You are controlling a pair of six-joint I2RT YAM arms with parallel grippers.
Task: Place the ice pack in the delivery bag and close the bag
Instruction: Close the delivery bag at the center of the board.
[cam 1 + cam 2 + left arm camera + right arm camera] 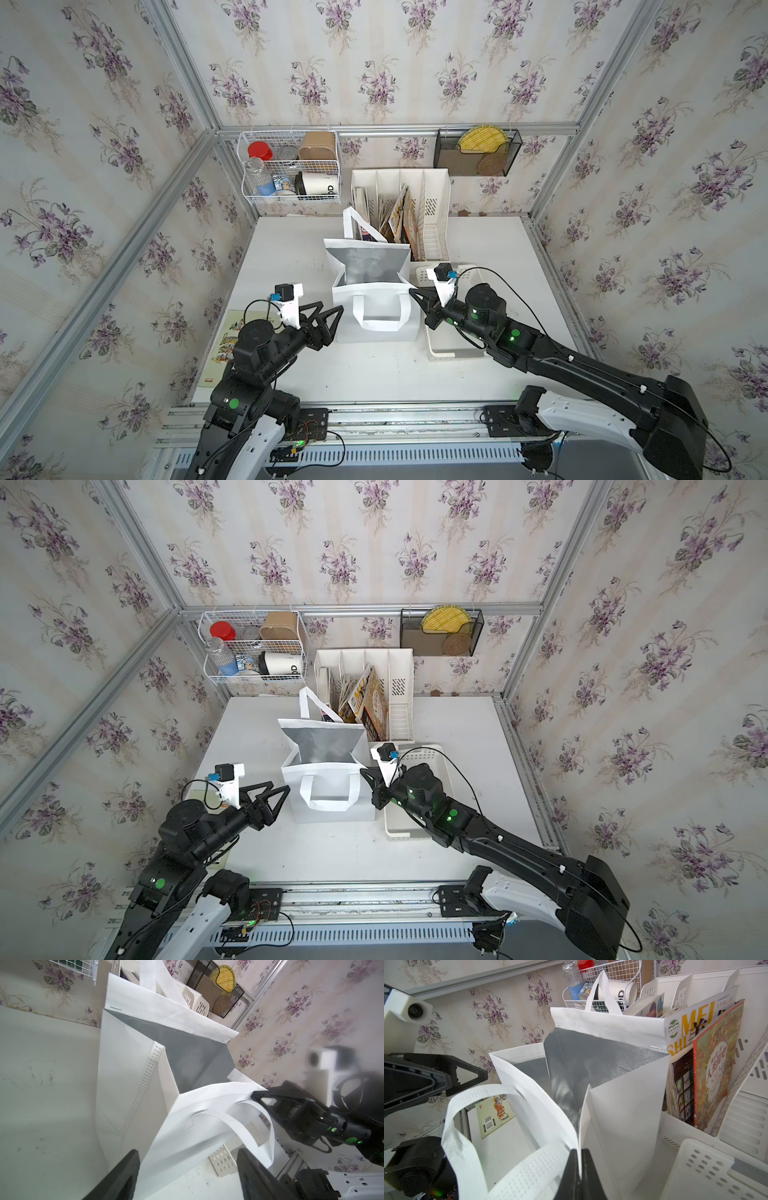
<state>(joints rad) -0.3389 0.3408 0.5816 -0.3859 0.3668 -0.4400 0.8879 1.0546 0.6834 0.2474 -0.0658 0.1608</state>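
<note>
The bag stands open on the desk, silver inside showing. Right pincer is pinched tight on its rim, prob. to keep the mouth open. Left pincer is wide, just beside the other side, holding nothing. Ice pack: can't see it.

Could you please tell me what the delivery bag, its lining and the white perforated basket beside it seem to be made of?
The delivery bag looks like matte white non-woven fabric: soft creases, and a dotted emboss on its handle. Its lining looks like metallised foil, silvery with a fine grid. The basket is probably rigid moulded plastic, smooth off-white with round punched holes.
</note>
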